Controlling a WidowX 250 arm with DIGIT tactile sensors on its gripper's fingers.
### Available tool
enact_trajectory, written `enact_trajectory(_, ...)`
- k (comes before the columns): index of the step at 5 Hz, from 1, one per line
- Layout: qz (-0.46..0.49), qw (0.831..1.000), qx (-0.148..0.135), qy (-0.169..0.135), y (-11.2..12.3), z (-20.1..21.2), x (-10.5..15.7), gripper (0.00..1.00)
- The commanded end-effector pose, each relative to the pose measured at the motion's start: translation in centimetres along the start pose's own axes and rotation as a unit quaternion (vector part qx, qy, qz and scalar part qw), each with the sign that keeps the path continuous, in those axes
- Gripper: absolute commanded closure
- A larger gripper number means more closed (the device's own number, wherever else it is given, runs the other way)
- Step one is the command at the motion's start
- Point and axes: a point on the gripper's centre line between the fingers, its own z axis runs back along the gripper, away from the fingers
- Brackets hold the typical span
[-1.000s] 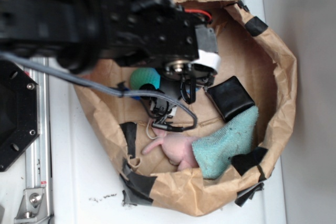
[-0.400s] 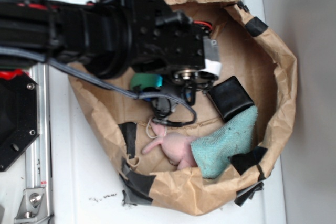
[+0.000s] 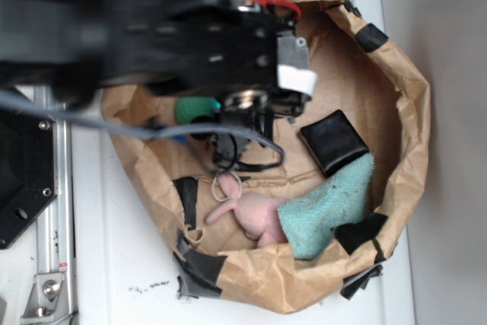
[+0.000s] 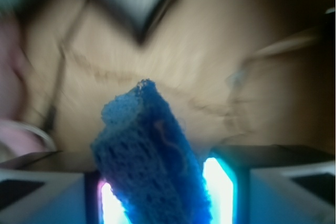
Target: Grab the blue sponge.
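Blue sponge [image 4: 152,166], porous and royal blue, stands between the two fingers of the gripper [image 4: 157,203] in the wrist view, its free end pointing out toward the brown paper floor of the bag [image 3: 403,104]; the jaws are clamped on its lower part, so the grasp appears made. In the exterior view the sponge itself is almost wholly hidden beneath the black arm [image 3: 152,36], which spans the bag's upper-left rim, with only a sliver of blue showing near the left wall. Round green ball [image 3: 194,109] lies just beside the wrist, toward the left side of the bag. Black pad [image 3: 333,142] rests near the middle right, teal cloth [image 3: 331,207] lies against the lower right wall, touching a pink soft toy [image 3: 247,215] near the bottom edge. Step in hand, as judged: securing and lifting the sponge. Wrist view is blurred by motion, so the height above the floor cannot be told. Next move calls for a straight rise with the grip held firm, clear of the ball and the bag's rim.
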Motion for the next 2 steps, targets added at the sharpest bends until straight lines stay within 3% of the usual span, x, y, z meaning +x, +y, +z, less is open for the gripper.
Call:
enact_trajectory(1,0.119,0.99,-0.065,0.026,-2.11,6.13,0.92,1.0)
enact_trajectory(2,0.129,0.989,-0.06,0.029,-2.03,5.93,1.19,1.0)
